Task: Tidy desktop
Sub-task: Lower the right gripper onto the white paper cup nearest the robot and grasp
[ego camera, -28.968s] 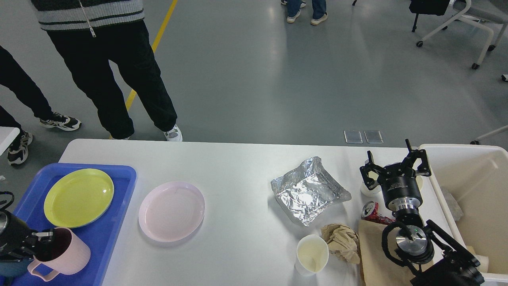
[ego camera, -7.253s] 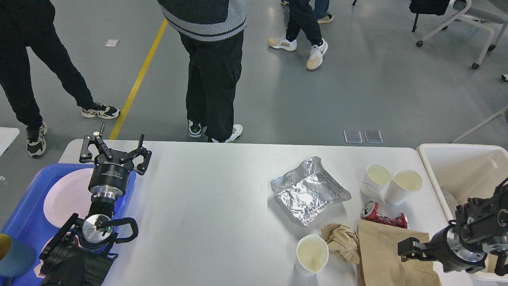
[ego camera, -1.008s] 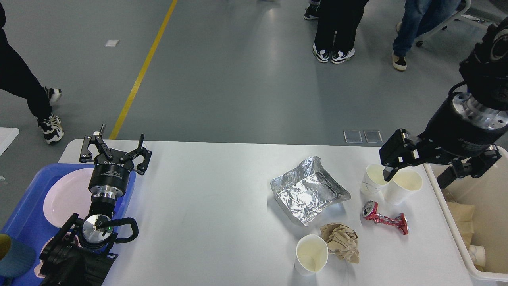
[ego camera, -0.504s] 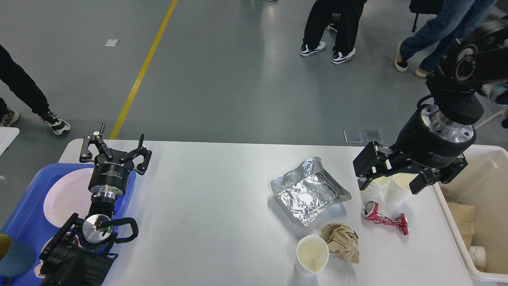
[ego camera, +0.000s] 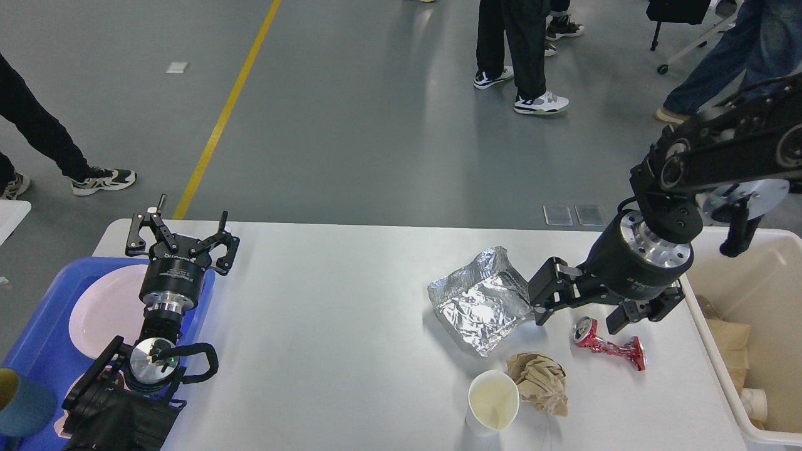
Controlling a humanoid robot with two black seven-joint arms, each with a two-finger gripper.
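Observation:
The desktop (ego camera: 338, 313) is a white table with litter on its right half: a crumpled foil tray (ego camera: 482, 304), a crushed red can (ego camera: 606, 349), a ball of brown paper (ego camera: 540, 381) and a paper cup (ego camera: 492, 401). My right gripper (ego camera: 586, 311) hangs open high over the table, in my view with one finger at the foil tray's right edge, the other just above the can. It holds nothing. My left gripper (ego camera: 182, 241) stands open and empty at the far left, beside the blue tray (ego camera: 31, 341).
The blue tray holds a pink plate (ego camera: 100, 313), and a blue cup (ego camera: 22, 410) shows at its near corner. A cream bin (ego camera: 761, 275) at the right edge holds a brown bag (ego camera: 730, 344) and a cup (ego camera: 752, 398). People walk beyond the table.
My right arm has swung left and up from near the bin to between the foil tray and the can, now covering two paper cups. The left arm has moved up and opened its gripper.

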